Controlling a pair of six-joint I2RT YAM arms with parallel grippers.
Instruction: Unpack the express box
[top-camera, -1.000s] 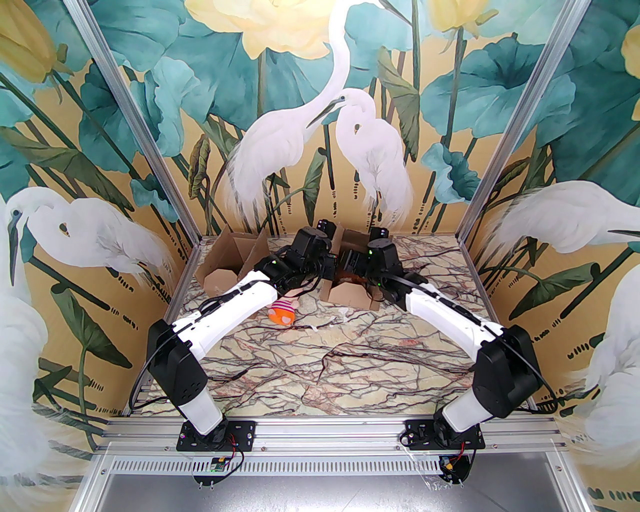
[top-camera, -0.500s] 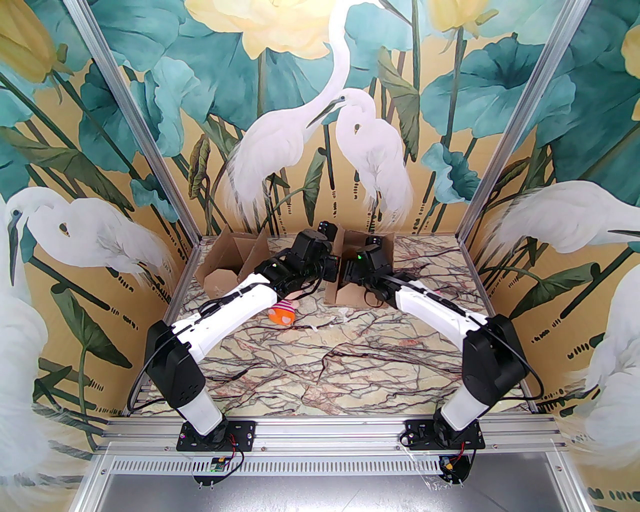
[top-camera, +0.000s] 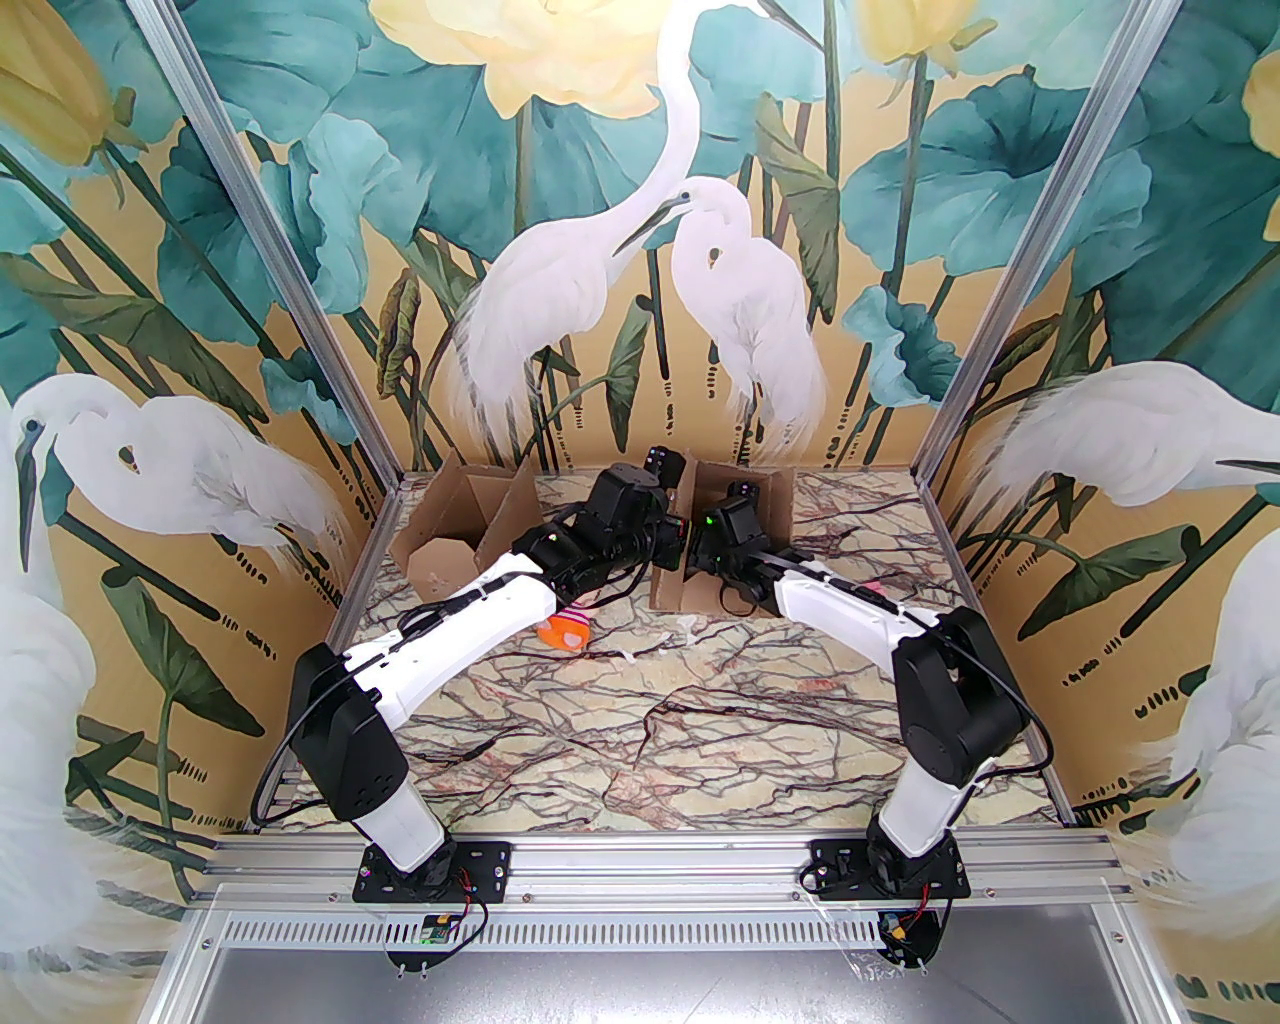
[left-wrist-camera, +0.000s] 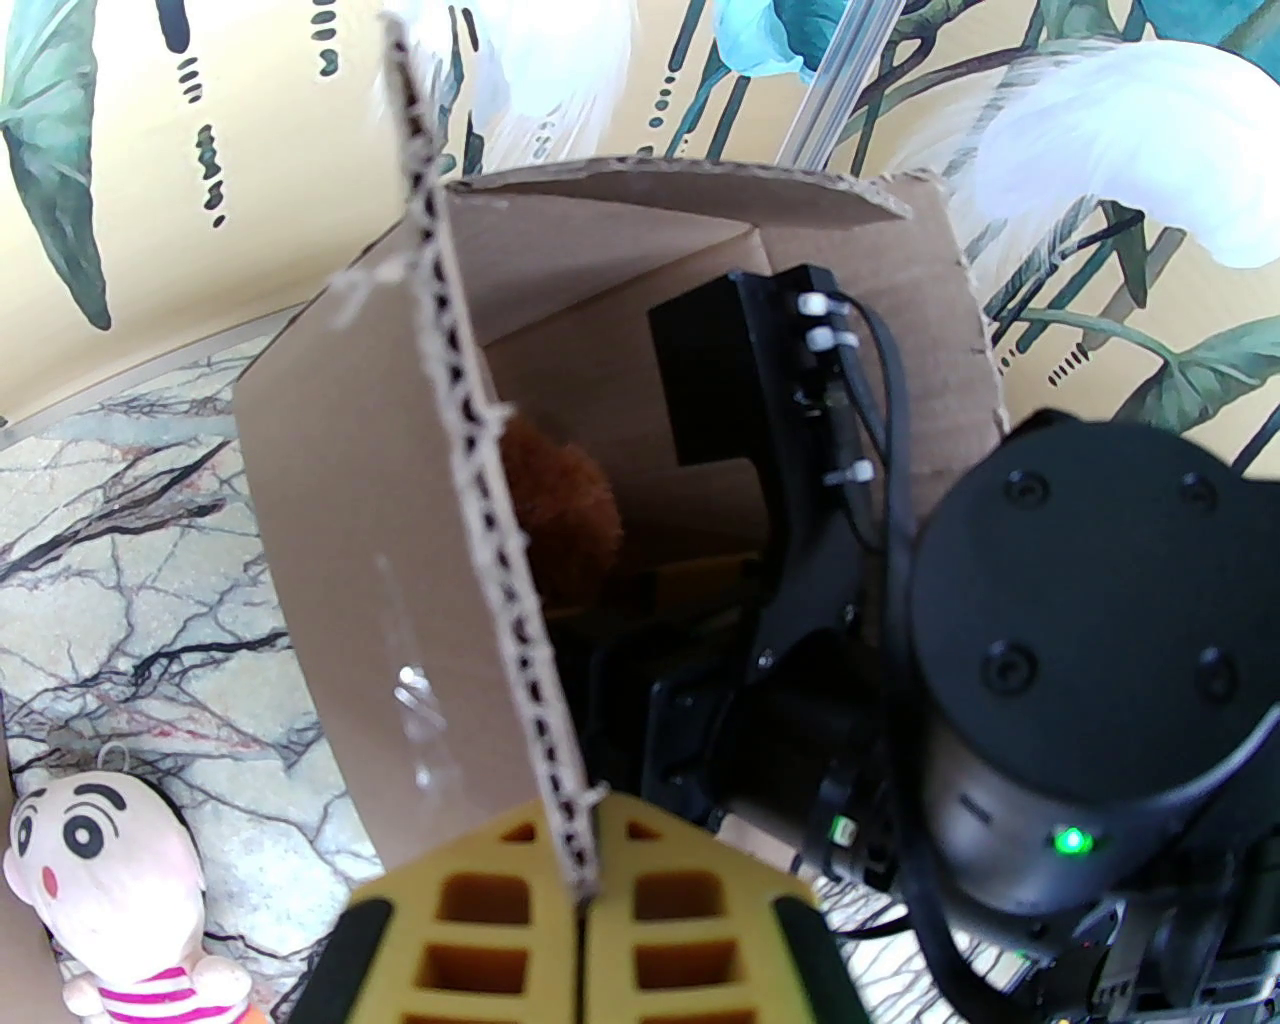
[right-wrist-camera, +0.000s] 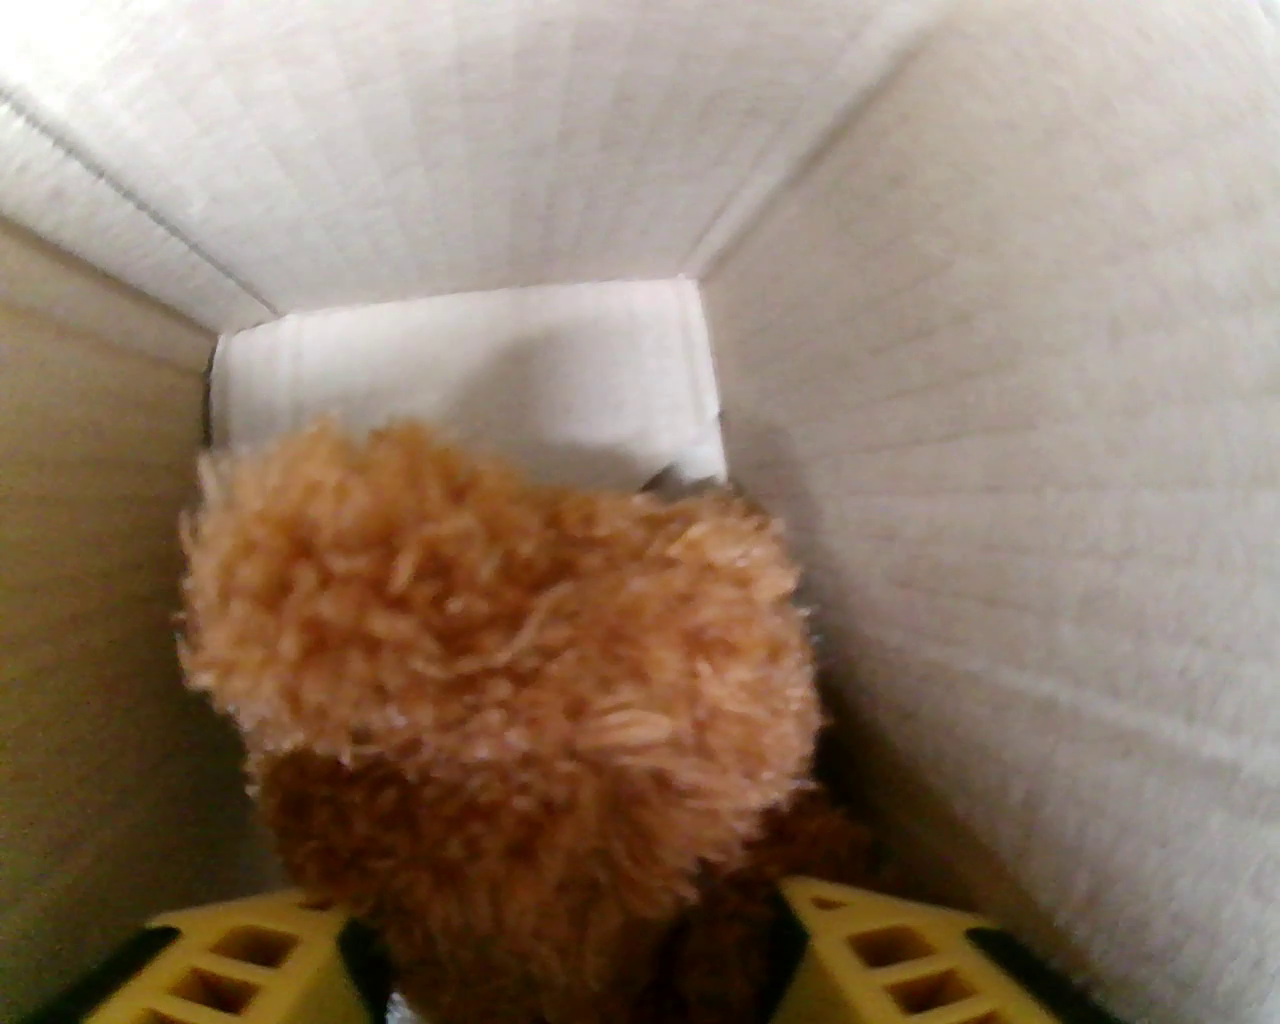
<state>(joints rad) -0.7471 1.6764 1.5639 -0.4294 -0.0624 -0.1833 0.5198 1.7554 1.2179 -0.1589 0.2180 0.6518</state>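
Locate the brown corrugated cardboard express box (top-camera: 770, 490) at the far middle of the marble-patterned table (top-camera: 700, 720), with raised flaps and an open top. Note the second open brown cardboard carton (top-camera: 455, 530) well apart to its left. Note also the small pale-faced doll in a pink-striped top (left-wrist-camera: 110, 880) lying on the table near the box.

Observe the left gripper (left-wrist-camera: 585, 880) pressed together on the raw corrugated edge of the upright side flap (left-wrist-camera: 480, 480). Judged purpose: to hold that flap clear of the opening and to anchor the light box against sliding or tipping during extraction.

Observe the right gripper (right-wrist-camera: 560, 900) reaching inside the box, with yellow fingers (right-wrist-camera: 250, 960) set to either side of the fluffy brown plush toy (right-wrist-camera: 500, 650). Note fur filling the gap between them. Cannot tell if pinching yet or merely flanking. Judged purpose of this placement: to straddle the toy's body for a centred pinch.

Find the plush toy inside the box, close to one side wall.

Before lifting, confirm a secure pinch. Expect soft fur to compress and slip, and possible drag against the cardboard walls.
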